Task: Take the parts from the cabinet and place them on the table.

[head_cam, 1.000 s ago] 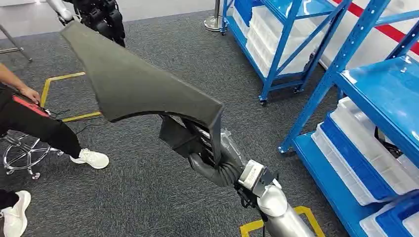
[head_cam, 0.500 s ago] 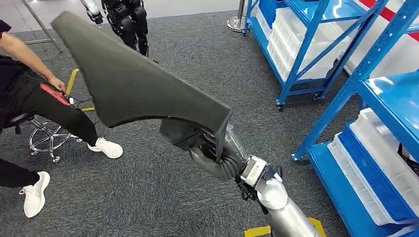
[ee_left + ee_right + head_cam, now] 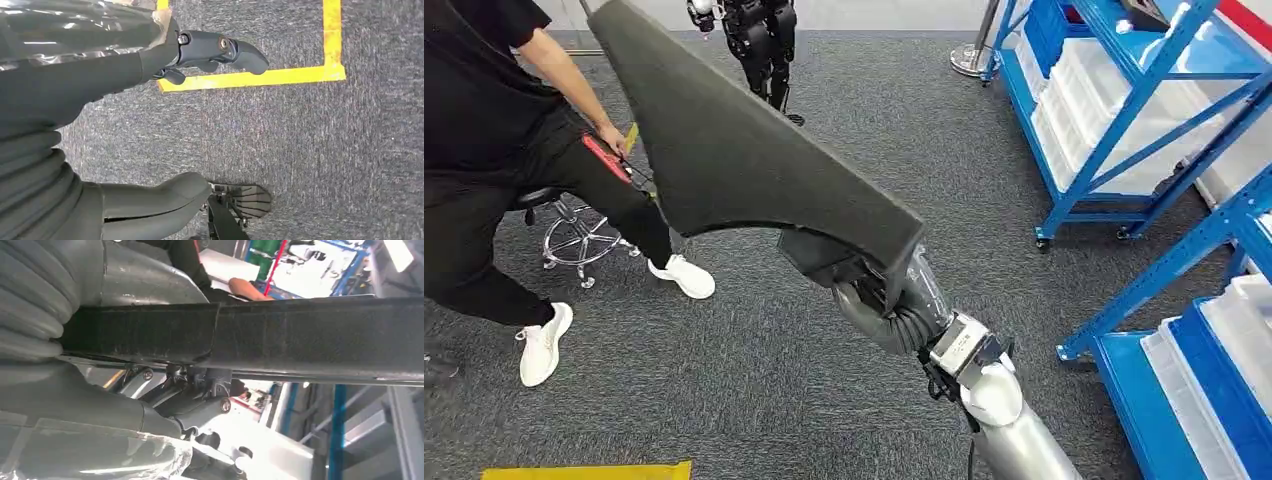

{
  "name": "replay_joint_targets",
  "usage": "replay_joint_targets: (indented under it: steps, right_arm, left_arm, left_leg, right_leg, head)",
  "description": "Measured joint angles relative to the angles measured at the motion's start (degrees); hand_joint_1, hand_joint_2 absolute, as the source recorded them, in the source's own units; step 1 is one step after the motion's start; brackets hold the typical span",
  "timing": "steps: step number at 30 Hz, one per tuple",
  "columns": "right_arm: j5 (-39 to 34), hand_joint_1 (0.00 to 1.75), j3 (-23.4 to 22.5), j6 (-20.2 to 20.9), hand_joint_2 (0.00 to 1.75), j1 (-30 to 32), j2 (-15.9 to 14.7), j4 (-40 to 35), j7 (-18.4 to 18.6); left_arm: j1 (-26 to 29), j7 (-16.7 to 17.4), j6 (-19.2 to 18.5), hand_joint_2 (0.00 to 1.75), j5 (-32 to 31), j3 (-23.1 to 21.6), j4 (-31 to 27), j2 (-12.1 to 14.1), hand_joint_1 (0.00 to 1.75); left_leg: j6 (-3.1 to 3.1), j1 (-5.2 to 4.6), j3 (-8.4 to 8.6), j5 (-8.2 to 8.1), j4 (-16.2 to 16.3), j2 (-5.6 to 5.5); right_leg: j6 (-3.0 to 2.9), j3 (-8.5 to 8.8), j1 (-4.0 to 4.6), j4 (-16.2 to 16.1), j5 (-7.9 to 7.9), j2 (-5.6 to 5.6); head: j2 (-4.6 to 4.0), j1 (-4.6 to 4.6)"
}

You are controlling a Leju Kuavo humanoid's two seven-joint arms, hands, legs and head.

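Your right hand is clamped on the near, narrow end of the long dark grey felt-covered trim panel; in the right wrist view the panel's edge runs between the grey thumb and the darker fingers, so the grasp looks firm. Your left hand hangs over the grey carpet beside a yellow floor marking, fingers apart and holding nothing.

You are in the carrying step, as I judge it: the part is out of the cabinet and held aloft, slanting up and away from you, and no table is in sight yet. Your next move calls for turning until you find the table, then lowering the panel flat before you let go.

Mind the far tip. It reaches out over a seated person in black on a chrome stool, with a second dark humanoid robot standing beyond and blue steel shelving to your right.
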Motion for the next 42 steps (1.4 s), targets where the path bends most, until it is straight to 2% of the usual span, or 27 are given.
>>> replay_joint_targets:
  steps: [1, 5, 6, 8, 10, 11, 12, 13, 15, 16, 17, 21, 22, 24, 26, 27, 28, 30, 31, 32, 35, 36, 37, 38, 39, 41, 42]
  right_arm:
    - [0.37, 1.75, -0.31, -0.2, 1.75, 0.53, 0.0, -0.41, 0.0]
    - [1.9, 1.75, -0.9, -0.28, 1.75, 3.13, 0.02, -1.7, -0.41]
    - [2.1, 1.75, -0.92, -0.26, 1.75, 3.52, 0.04, -2.05, -0.57]
    - [2.14, 1.75, -1.03, -0.24, 1.75, 4.21, 0.13, -2.64, -0.79]
    - [2.4, 1.75, -1.18, -0.04, 1.75, 4.9, 0.2, -2.86, -0.87]
    - [2.43, 1.75, -1.2, 0.26, 1.75, 5.35, 0.26, -2.86, -0.94]
    - [2.47, 1.75, -1.22, 0.33, 1.75, 5.74, 0.26, -2.91, -1.01]
    - [2.64, 1.75, -1.2, 0.48, 1.75, 6.0, 0.28, -2.99, -1.05]
    - [2.67, 1.75, -1.22, 0.59, 1.75, 6.21, 0.44, -3.23, -1.18]
    - [2.67, 1.75, -1.22, 0.61, 1.75, 6.21, 0.55, -3.36, -1.27]
    - [2.67, 1.75, -1.27, 0.63, 1.75, 6.19, 0.57, -3.5, -1.31]
    - [2.69, 1.75, -1.35, 0.68, 1.75, 6.38, 0.7, -3.87, -1.36]
    - [2.71, 1.75, -1.42, 0.68, 1.75, 6.4, 0.68, -3.93, -1.36]
    - [2.67, 1.75, -1.46, 0.68, 1.75, 6.56, 0.72, -4.13, -1.46]
    - [2.67, 1.75, -1.64, 0.68, 1.75, 7.02, 0.59, -4.11, -1.46]
    - [2.67, 1.75, -1.64, 0.68, 1.75, 7.23, 0.55, -4.11, -1.46]
    - [2.69, 1.75, -1.62, 0.68, 1.75, 7.27, 0.55, -4.11, -1.46]
    - [2.69, 1.75, -1.64, 0.7, 1.75, 7.21, 0.55, -4.13, -1.46]
    - [2.69, 1.75, -1.64, 0.77, 1.75, 7.23, 0.57, -4.13, -1.46]
    - [2.71, 1.75, -1.64, 0.88, 1.75, 7.31, 0.59, -4.13, -1.46]
    - [3.27, 1.75, -1.73, 0.94, 1.75, 7.55, 0.76, -4.26, -1.46]
    - [3.67, 1.75, -1.73, 0.94, 1.75, 7.59, 0.85, -4.28, -1.49]
    - [4.07, 1.75, -1.73, 0.92, 1.75, 7.61, 0.92, -4.55, -1.51]
    - [4.33, 1.75, -1.75, 0.9, 1.75, 7.83, 1.03, -4.72, -1.55]
    - [4.67, 1.75, -1.79, 0.7, 1.75, 8.14, 1.14, -5.16, -1.71]
    - [5.18, 1.75, -1.96, 0.42, 1.75, 8.85, 1.16, -5.38, -1.75]
    - [5.2, 1.75, -2.05, 0.2, 1.75, 9.26, 1.18, -5.38, -1.75]
  left_arm:
    - [-0.01, 0.02, 0.0, 1.75, -0.13, 0.0, -0.02, 0.04, 0.0]
    - [0.31, 0.09, -0.04, 1.75, -0.44, -0.02, -0.02, 0.17, 0.0]
    - [0.35, 0.07, 0.0, 1.75, -0.44, -0.02, -0.02, 0.48, 0.0]
    - [0.23, 0.0, 0.02, 1.75, -0.55, -0.04, -0.04, 0.33, 0.0]
    - [0.22, -0.2, 0.04, 1.75, -0.72, -0.07, -0.02, 0.33, 0.0]
    - [0.42, -0.37, 0.07, 1.75, -0.81, -0.15, -0.02, 0.33, 0.0]
    - [0.68, -0.42, 0.09, 1.75, -0.81, -0.26, 0.0, 0.33, 0.0]
    - [0.91, -0.53, 0.09, 1.75, -0.83, -0.37, 0.02, 0.33, 0.0]
    - [1.03, -0.66, 0.11, 1.75, -0.85, -0.44, 0.02, 0.35, 0.0]
    - [1.0, -0.7, 0.11, 1.75, -0.85, -0.46, 0.02, 0.37, 0.0]
    - [0.94, -0.74, 0.11, 1.75, -0.85, -0.59, 0.02, 0.35, 0.0]
    - [0.98, -0.81, 0.11, 1.75, -0.85, -0.9, 0.07, 0.42, 0.0]
    - [1.08, -0.85, 0.11, 1.75, -0.85, -0.92, 0.07, 0.31, 0.0]
    - [0.86, -0.87, 0.11, 1.75, -0.85, -0.96, 0.07, 0.44, 0.0]
    - [0.85, -0.87, 0.11, 1.75, -0.85, -1.03, 0.07, 0.46, 0.0]
    - [0.96, -0.87, 0.11, 1.75, -0.85, -1.11, 0.09, 0.44, 0.0]
    - [1.05, -0.87, 0.11, 1.75, -0.85, -1.16, 0.09, 0.44, 0.0]
    - [1.05, -0.87, 0.11, 1.75, -0.85, -1.33, 0.09, 0.35, 0.0]
    - [1.05, -0.87, 0.11, 1.75, -0.85, -1.36, 0.09, 0.33, 0.0]
    - [1.08, -0.9, 0.11, 1.75, -0.85, -1.35, 0.09, 0.42, 0.0]
    - [1.76, -1.46, 0.15, 1.75, -1.24, -1.42, 0.26, 0.46, 0.0]
    - [2.06, -1.66, 0.22, 1.75, -1.4, -1.44, 0.37, 0.61, 0.0]
    - [2.4, -1.81, 0.26, 1.75, -1.49, -1.49, 0.46, 0.48, 0.0]
    - [2.54, -2.06, 0.28, 1.75, -1.57, -1.53, 0.5, 0.44, 0.0]
    - [2.54, -2.32, 0.39, 1.75, -1.7, -1.55, 0.57, 0.46, 0.0]
    - [2.59, -2.71, 0.57, 1.75, -1.99, -1.66, 0.68, 0.46, 0.0]
    - [2.8, -2.8, 0.61, 1.75, -2.05, -1.7, 0.74, 0.44, 0.0]
  left_leg:
    - [-0.39, -0.12, -0.23, -0.14, 0.24, -0.58]
    - [-1.74, -0.02, -0.64, 0.03, 0.09, -1.77]
    - [-1.97, 0.19, -0.74, -0.41, 0.51, -1.3]
    - [-2.45, -0.02, -3.11, -3.79, 5.59, 3.04]
    - [-2.85, 0.3, -7.62, -7.83, 14.63, 3.92]
    - [-3.0, 0.41, -9.41, -8.62, 17.99, 4.1]
    - [-3.03, 0.47, -9.56, -7.88, 18.06, 4.19]
    - [-3.02, 0.49, -8.33, -6.01, 15.41, 4.39]
    - [-2.8, 0.48, -3.12, -1.42, 5.58, 5.58]
    - [-2.63, 0.45, -0.7, -0.5, 1.21, 7.49]
    - [-2.31, -0.01, -0.58, -0.84, 0.73, 8.07]
    - [-0.9, -0.33, -0.34, -0.29, 0.09, 5.43]
    - [-0.53, -0.1, -0.06, -0.12, -0.21, 5.16]
    - [0.13, 0.0, -0.13, 0.05, -0.23, 4.11]
    - [0.23, -0.02, -0.35, 0.04, -0.21, 2.78]
    - [0.21, -0.03, -0.36, 0.06, -0.19, 2.11]
    - [0.16, -0.02, -0.35, 0.09, -0.13, 1.44]
    - [-0.11, 0.1, -0.27, 0.13, 0.06, -0.04]
    - [-0.45, 0.11, -0.39, 0.06, 0.26, -0.69]
    - [-0.9, -0.36, -0.6, -0.08, 0.68, -1.13]
    - [-1.81, 0.07, -1.0, 0.42, 0.19, -2.0]
    - [-2.11, 0.16, -1.18, 0.38, 0.32, -2.38]
    - [-2.24, 0.21, -1.41, -0.36, 1.09, -0.98]
    - [-2.46, 0.02, -2.54, -2.14, 3.44, 1.38]
    - [-2.71, 0.13, -4.63, -4.61, 7.8, 2.98]
    - [-2.95, 0.31, -9.04, -8.23, 16.71, 4.06]
    - [-2.98, 0.33, -9.95, -8.29, 18.43, 4.22]
  right_leg:
    - [0.04, 1.31, -0.42, -3.39, 0.89, 2.07]
    - [-1.68, 1.76, 0.18, -3.55, 1.47, 0.49]
    - [-2.2, 1.9, -0.52, -4.07, 1.78, -0.04]
    - [-3.07, 2.08, -0.22, -4.11, 1.63, -0.92]
    - [-3.28, 2.08, 0.14, -4.1, 1.49, -2.07]
    - [-3.37, 2.08, 0.26, -4.08, 1.39, -2.7]
    - [-3.38, 2.14, 0.32, -4.08, 1.36, -3.25]
    - [-3.43, 2.19, 0.34, -4.07, 1.29, -3.78]
    - [-3.4, 2.34, 0.34, -4.06, 1.15, -4.65]
    - [-3.23, 2.45, 0.45, -4.03, 1.04, -5.05]
    - [-2.82, 2.33, 1.28, -3.94, 0.79, -5.4]
    - [-1.62, 2.86, 1.31, -3.88, 0.34, -6.71]
    - [-1.51, 2.23, 0.75, -2.6, -0.39, -4.58]
    - [-2.33, -1.58, 0.7, 5.19, -3.99, -1.84]
    - [-2.42, -5.72, 0.55, 13.16, -6.76, -1.36]
    - [-2.03, -6.31, 0.52, 14.17, -6.67, -1.27]
    - [-1.47, -5.5, 0.41, 12.4, -5.67, -1.23]
    - [-0.08, -0.3, -0.06, 2.27, -1.42, -0.57]
    - [0.35, 2.14, -0.57, -2.54, 0.04, 1.51]
    - [-0.25, 2.23, -0.39, -3.23, 0.08, 2.03]
    - [-1.44, 2.33, 0.02, -3.19, 0.54, 0.66]
    - [-1.91, 2.38, -0.49, -3.49, 0.82, 0.2]
    - [-2.11, 2.49, -0.61, -3.64, 0.93, -0.21]
    - [-2.67, 2.49, -0.53, -3.64, 0.87, -0.6]
    - [-3.05, 2.47, -0.29, -3.64, 0.79, -1.21]
    - [-3.28, 2.44, 0.1, -3.64, 0.64, -2.61]
    - [-3.35, 2.46, 0.21, -3.63, 0.59, -3.29]
  head:
    - [0.0, 0.02]
    - [0.0, -0.06]
    - [0.0, -0.06]
    - [0.0, -0.42]
    - [0.0, -0.39]
    - [0.0, -0.39]
    - [0.0, -0.39]
    - [0.0, -0.39]
    - [0.0, -0.42]
    - [0.0, -0.42]
    - [0.0, -0.35]
    - [0.0, -0.31]
    - [0.0, -0.26]
    - [0.0, -0.09]
    - [0.0, -0.13]
    - [0.0, -0.13]
    - [0.0, -0.11]
    - [0.0, -0.13]
    - [0.0, -0.11]
    - [0.0, -0.11]
    - [0.0, -0.17]
    - [0.0, -0.17]
    - [0.0, -0.19]
    - [0.0, -0.53]
    - [0.0, -0.63]
    - [0.0, -0.61]
    - [0.0, -0.61]
